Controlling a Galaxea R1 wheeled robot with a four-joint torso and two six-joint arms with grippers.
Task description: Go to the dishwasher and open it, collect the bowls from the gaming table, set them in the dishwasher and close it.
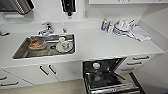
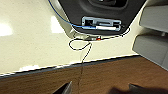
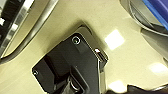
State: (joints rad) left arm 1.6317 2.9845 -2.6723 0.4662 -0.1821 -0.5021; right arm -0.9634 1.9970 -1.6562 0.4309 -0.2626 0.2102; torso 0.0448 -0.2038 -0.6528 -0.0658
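Dishwasher stands under the white desk, right of the sink, door dropped open toward the camera and cut off by the frame edge, dark rack contents hard to make out; cream floor below; state of either hand cannot be told.

The countertop and cabinet doors beneath it are white. Below the countertop, the open dishwasher shows dark inside. The sink set in the countertop is steel grey.
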